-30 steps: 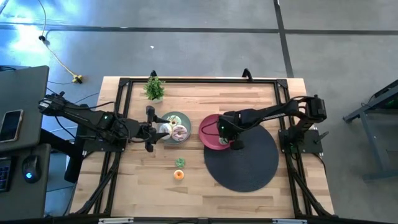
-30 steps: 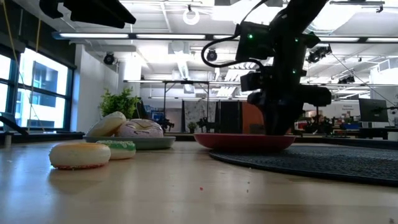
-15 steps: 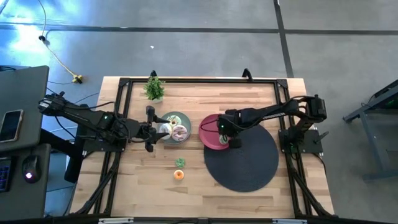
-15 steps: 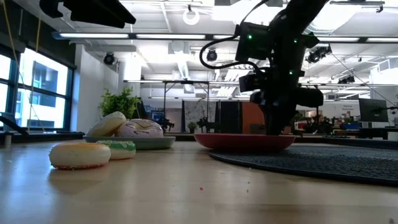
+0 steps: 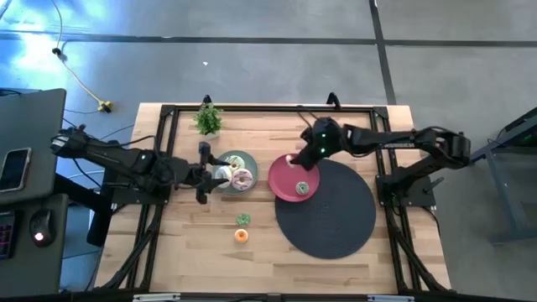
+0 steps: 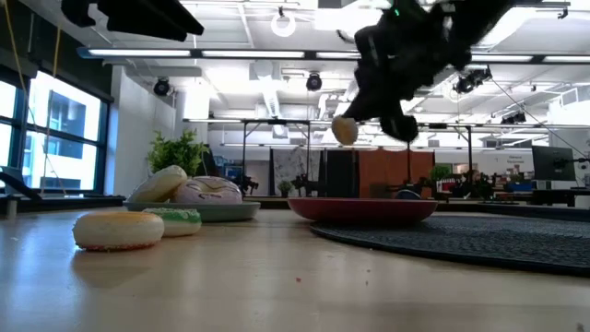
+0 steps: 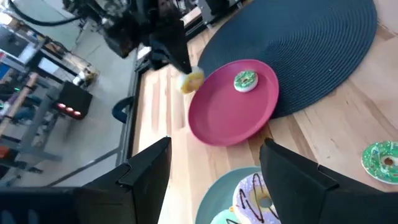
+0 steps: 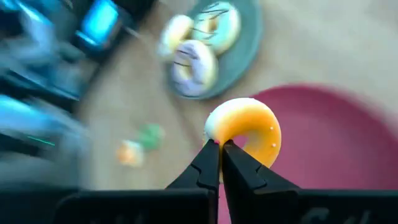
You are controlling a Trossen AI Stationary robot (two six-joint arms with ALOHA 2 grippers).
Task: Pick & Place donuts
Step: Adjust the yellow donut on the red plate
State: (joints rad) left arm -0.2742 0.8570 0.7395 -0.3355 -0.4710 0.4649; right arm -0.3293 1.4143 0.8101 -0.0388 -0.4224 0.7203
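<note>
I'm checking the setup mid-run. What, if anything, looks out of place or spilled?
Nothing stands out. The right gripper holds an orange donut above the pink plate; a green donut lies flat on it.

right tool (image 8: 220,144) pinched raised, left tool (image 7: 211,180) spread

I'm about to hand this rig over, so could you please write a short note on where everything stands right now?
Right pincer: shut on the orange-yellow donut, lifted above the pink plate's far edge.
Left pincer: open, waiting at the grey-green plate.
Done: one green donut lies on the pink plate.
Left: three larger donuts remain on the grey-green plate; the small green donut and small orange donut lie on the wooden table. The black mat is partly under the pink plate.
</note>
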